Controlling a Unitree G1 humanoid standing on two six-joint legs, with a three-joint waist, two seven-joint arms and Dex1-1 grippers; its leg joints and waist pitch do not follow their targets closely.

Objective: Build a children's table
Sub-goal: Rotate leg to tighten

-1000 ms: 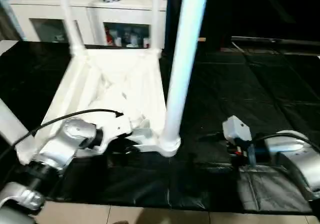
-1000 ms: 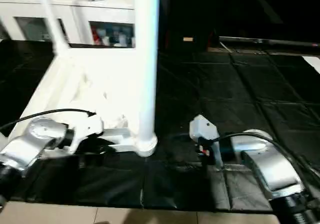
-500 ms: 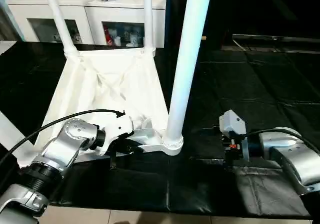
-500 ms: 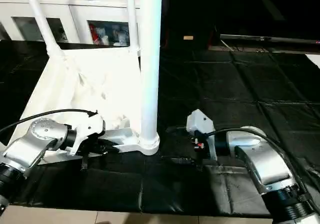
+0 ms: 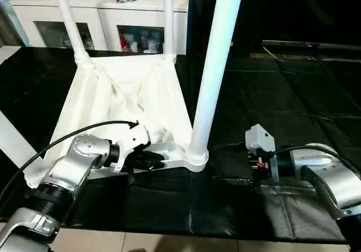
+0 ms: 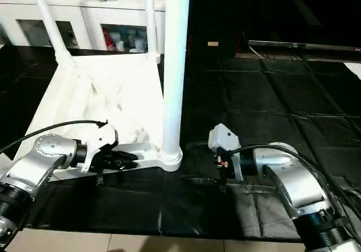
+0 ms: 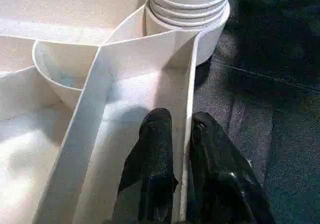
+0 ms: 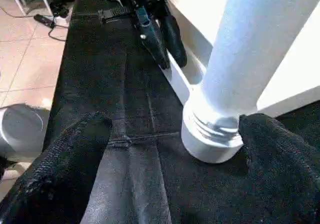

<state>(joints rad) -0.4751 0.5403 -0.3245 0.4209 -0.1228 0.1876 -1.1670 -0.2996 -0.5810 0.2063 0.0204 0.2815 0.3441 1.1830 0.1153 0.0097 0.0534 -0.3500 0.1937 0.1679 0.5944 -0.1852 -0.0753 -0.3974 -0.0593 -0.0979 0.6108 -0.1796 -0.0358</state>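
The children's table lies upside down on a black mat, its ribbed white top (image 5: 124, 94) facing up. One thick white leg (image 5: 217, 66) stands in the near right corner socket (image 5: 197, 159). Two thinner-looking legs (image 5: 67, 15) (image 5: 167, 15) rise at the far corners, and another leg (image 5: 11, 139) crosses the left edge. My left gripper (image 7: 182, 129) straddles the top's near rim, one finger (image 7: 155, 149) inside and one outside, slightly parted. Wide open, my right gripper (image 8: 175, 154) has its pads (image 8: 65, 169) just to the right of the near leg's base without touching it.
A white glass-door cabinet (image 5: 101, 15) stands behind the table with small items on top. The black mat (image 5: 282, 94) stretches to the right. Tiled floor (image 5: 169, 243) shows along the near edge. A cable (image 5: 84, 131) loops over my left forearm.
The head views have shifted a little. My left gripper's fingers have eased apart slightly on the table's near rim. The right gripper stays open by the leg's base.
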